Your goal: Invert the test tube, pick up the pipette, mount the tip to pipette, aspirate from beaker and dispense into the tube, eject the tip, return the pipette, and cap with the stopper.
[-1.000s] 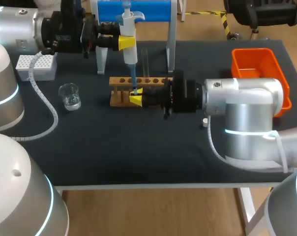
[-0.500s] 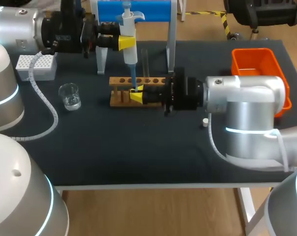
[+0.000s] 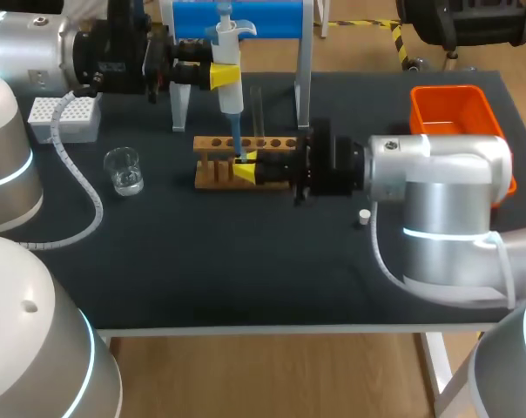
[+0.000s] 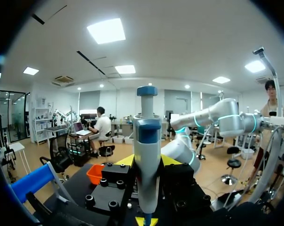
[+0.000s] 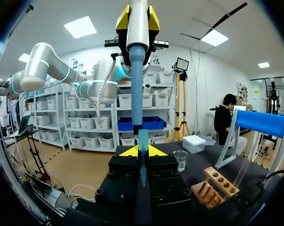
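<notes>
The pipette (image 3: 231, 96) stood upright over the front edge of the wooden rack (image 3: 215, 142), its blue shaft pointing down at the rack's middle. The left gripper (image 3: 225, 75) pinched its white body from both sides, above the rack. Under the shaft, the right gripper (image 3: 245, 168) was clamped on a teal tip (image 5: 143, 151), held upright just in front of the rack. The nozzle met the tip's mouth, though whether it was seated could not be told. The beaker (image 3: 124, 169) sat left of the rack, with the tip box (image 3: 65, 117) farther left. The stopper (image 3: 364, 214) lay to the rack's right and the orange bin (image 3: 446, 90) farther right.
</notes>
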Available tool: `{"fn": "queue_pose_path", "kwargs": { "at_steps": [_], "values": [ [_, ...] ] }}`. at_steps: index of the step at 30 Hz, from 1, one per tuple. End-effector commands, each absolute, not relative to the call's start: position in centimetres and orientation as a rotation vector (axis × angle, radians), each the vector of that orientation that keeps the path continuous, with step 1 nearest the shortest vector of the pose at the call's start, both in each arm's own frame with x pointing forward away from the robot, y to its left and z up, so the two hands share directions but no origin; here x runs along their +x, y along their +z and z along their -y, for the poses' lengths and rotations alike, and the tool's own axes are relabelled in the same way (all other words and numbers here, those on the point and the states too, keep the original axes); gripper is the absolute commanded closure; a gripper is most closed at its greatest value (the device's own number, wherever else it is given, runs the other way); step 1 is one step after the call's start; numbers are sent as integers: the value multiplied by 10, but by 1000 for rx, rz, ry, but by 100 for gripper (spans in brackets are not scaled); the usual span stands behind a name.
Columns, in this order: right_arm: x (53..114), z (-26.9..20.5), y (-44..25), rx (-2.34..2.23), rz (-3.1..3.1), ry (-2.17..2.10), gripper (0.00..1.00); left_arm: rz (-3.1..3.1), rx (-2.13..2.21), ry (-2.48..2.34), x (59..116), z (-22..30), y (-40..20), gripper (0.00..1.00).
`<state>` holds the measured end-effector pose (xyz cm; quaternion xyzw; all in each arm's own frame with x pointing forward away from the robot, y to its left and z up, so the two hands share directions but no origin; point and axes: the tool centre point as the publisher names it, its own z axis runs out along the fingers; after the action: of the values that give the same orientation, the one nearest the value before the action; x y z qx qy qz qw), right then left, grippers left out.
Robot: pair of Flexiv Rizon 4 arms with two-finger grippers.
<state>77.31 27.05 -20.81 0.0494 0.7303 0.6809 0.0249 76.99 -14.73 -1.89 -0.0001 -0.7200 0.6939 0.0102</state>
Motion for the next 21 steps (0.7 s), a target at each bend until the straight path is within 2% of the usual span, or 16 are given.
{"fn": "queue_pose_path", "kwargs": {
  "at_steps": [1, 21],
  "values": [
    [771, -268, -209, 155, -2267, 2102, 100, 2248, 0, 2168, 770, 148, -19, 100],
    [769, -279, -216, 167, -2278, 2107, 100, 2248, 0, 2168, 770, 148, -19, 100]
  ]
}}
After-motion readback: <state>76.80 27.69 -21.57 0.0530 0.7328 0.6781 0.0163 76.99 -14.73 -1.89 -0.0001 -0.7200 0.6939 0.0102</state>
